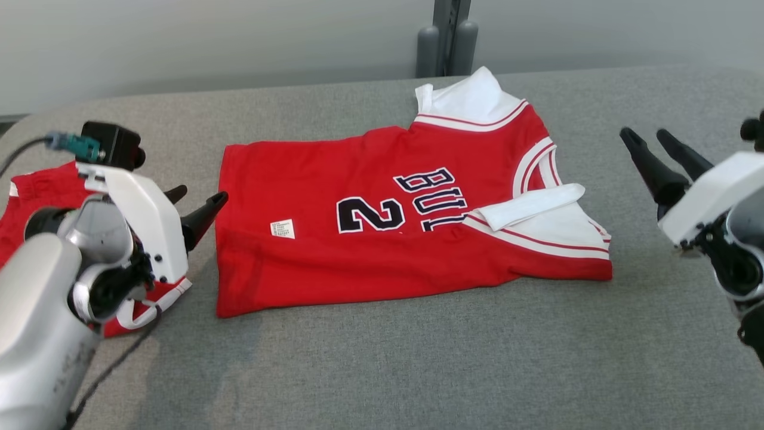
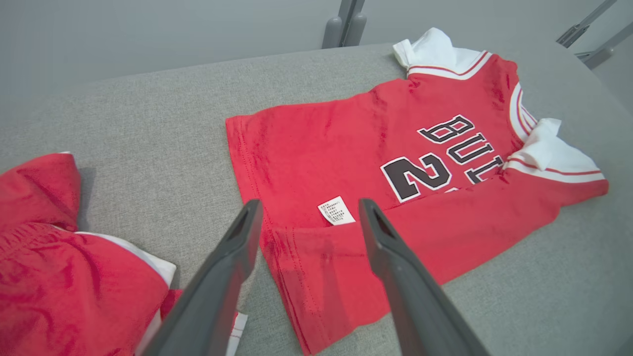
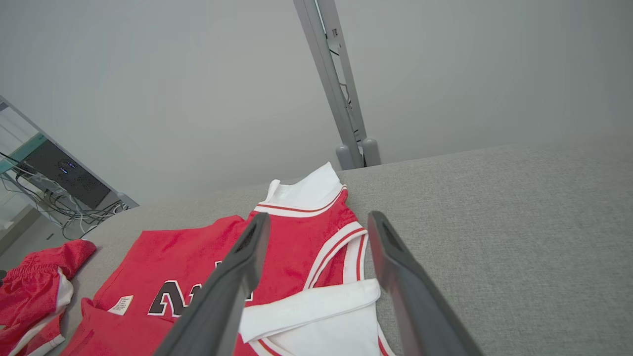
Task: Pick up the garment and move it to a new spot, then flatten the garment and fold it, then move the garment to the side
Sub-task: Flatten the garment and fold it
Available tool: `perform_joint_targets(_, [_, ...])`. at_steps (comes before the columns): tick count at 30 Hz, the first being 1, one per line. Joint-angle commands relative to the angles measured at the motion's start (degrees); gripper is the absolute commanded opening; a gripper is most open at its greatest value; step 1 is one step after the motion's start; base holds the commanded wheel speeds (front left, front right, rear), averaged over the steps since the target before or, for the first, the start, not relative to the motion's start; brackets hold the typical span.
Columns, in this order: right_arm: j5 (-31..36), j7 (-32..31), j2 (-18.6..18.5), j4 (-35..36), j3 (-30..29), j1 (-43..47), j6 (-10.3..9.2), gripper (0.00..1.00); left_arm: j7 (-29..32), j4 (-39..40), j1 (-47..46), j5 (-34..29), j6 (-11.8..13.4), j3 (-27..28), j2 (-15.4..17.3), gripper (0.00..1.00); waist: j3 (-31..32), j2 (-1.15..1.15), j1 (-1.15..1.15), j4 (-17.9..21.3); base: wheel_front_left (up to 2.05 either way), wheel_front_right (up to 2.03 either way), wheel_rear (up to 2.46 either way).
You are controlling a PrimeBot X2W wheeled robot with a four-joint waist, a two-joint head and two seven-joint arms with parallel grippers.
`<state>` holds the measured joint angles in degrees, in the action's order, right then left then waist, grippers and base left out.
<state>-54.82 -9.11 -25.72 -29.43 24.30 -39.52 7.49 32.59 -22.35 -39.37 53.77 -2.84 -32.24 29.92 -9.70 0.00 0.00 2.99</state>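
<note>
— At the left side of the counter (image 1: 418, 358), how is the arm set?

— Its pale forearm comes in low from the corner, wrist over a pair of red shorts (image 1: 30, 194). The left gripper (image 1: 200, 195) points across at the hem of the red jersey (image 1: 370, 263), just beside it and not touching. Its jaws stand wide apart with nothing between them.

— And the other one?

— The right gripper (image 1: 644, 134) sits well off the jersey's collar end, fingers angled up and inward. Its jaws are parted too, and empty.

— Where exactly is the jersey?

— Mid-counter, lying flat, hem toward the left, white collar and sleeves toward the right. Its near long edge is folded over the body, and one white sleeve lies across the chest. A small white label (image 1: 282, 228) shows near the number 2.

— What room is left around it?

— Bare grey cloth runs wide along the near side and to the right past the collar. The far white sleeve reaches close to the back edge, near a grey post (image 1: 446, 36). On the left, the shorts lie apart from the hem with a strip of counter between.
</note>
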Motion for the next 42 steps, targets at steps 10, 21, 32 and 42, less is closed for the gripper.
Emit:
perform_joint_targets(10, [3.2,9.8,2.5,-3.8,-2.3,10.4,0.01,1.00,-21.1,7.1,16.4,-3.3,7.8,3.7,-3.0,1.00,3.2,0.00,0.00,0.2,0.00,0.00,0.00])
perform_joint_targets(21, [2.0,1.5,6.5,-11.9,-1.0,9.2,0.01,1.00,-24.4,4.8,22.1,-7.3,13.0,0.2,-5.6,1.00,1.2,0.00,0.00,-0.3,0.00,0.00,0.00])
perform_joint_targets(32, [1.6,-3.2,8.2,-19.3,0.4,5.7,0.01,1.00,-23.2,-6.4,16.9,-7.0,10.3,-2.4,-10.1,1.00,-0.6,0.00,0.00,-1.7,0.00,0.00,0.00])
perform_joint_targets(42, [0.7,-4.0,8.7,-20.1,2.3,4.9,0.01,0.55,-23.6,-15.2,13.5,-6.5,7.1,-3.7,-13.4,0.43,-1.1,0.00,0.00,-1.6,0.00,0.00,0.00])
